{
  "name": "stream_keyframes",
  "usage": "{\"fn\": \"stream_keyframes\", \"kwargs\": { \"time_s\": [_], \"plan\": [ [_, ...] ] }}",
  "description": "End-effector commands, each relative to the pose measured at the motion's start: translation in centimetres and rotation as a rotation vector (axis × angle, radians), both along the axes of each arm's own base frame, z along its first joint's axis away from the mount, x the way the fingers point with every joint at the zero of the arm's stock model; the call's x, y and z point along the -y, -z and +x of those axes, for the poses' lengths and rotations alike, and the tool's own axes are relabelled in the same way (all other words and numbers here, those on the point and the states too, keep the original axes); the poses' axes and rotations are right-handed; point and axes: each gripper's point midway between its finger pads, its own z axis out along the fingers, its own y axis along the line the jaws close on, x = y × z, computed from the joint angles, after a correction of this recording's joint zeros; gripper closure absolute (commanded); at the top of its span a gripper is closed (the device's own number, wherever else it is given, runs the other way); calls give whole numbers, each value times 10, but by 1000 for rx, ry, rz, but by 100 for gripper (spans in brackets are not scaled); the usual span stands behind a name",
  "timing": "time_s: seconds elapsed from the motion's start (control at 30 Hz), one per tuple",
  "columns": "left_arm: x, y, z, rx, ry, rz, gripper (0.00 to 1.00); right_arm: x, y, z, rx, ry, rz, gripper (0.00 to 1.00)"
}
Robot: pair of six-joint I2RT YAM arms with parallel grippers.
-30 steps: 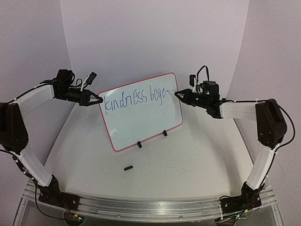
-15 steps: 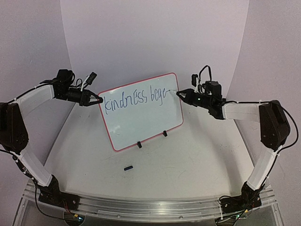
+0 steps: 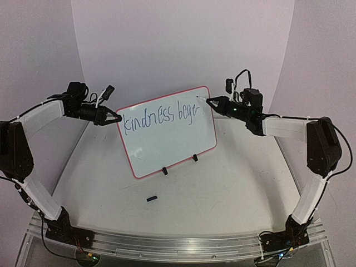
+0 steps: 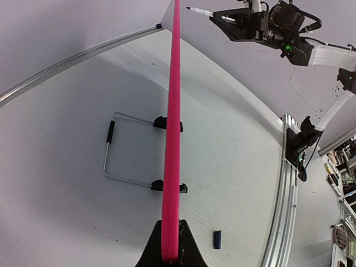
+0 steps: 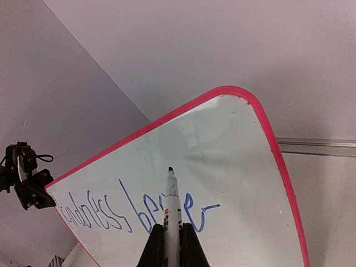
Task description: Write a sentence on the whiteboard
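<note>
The whiteboard (image 3: 167, 142) stands tilted on two black feet, red-rimmed. Blue writing (image 3: 158, 117) on its top line reads "kindness bege" with a short dash after it. My left gripper (image 3: 117, 118) is shut on the board's left edge; in the left wrist view the red rim (image 4: 173, 133) runs straight up from between the fingers (image 4: 186, 245). My right gripper (image 3: 218, 103) is shut on a white marker pen (image 5: 172, 206), its tip (image 3: 198, 98) just off the board near the top right, above the dash. The writing also shows in the right wrist view (image 5: 139, 208).
A small dark blue pen cap (image 3: 151, 198) lies on the table in front of the board, also in the left wrist view (image 4: 218, 239). The board's wire stand (image 4: 119, 147) rests behind it. A metal rail (image 3: 178, 245) runs along the near edge.
My right gripper has lifted the marker up and a little left, from the end of the dash to a spot near the board's top edge. The left gripper and board have not moved.
</note>
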Motion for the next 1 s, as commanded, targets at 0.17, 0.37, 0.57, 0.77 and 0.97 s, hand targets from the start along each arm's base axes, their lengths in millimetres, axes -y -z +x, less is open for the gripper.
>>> {"fn": "stream_keyframes", "kwargs": {
  "time_s": [0.17,0.37,0.57,0.77,0.97],
  "plan": [
    [3,3,-1,30,7,51,100,-3,13,14,-17,12,8,100],
    [3,3,-1,31,8,50,100,2,27,9,-43,32,-10,100],
    [3,4,-1,28,8,51,100,6,45,1,-82,35,-21,100],
    [4,5,0,25,9,49,100,12,54,-5,-99,58,-32,100],
    [3,5,0,25,8,50,100,17,36,0,-60,99,-26,100]
  ]
}}
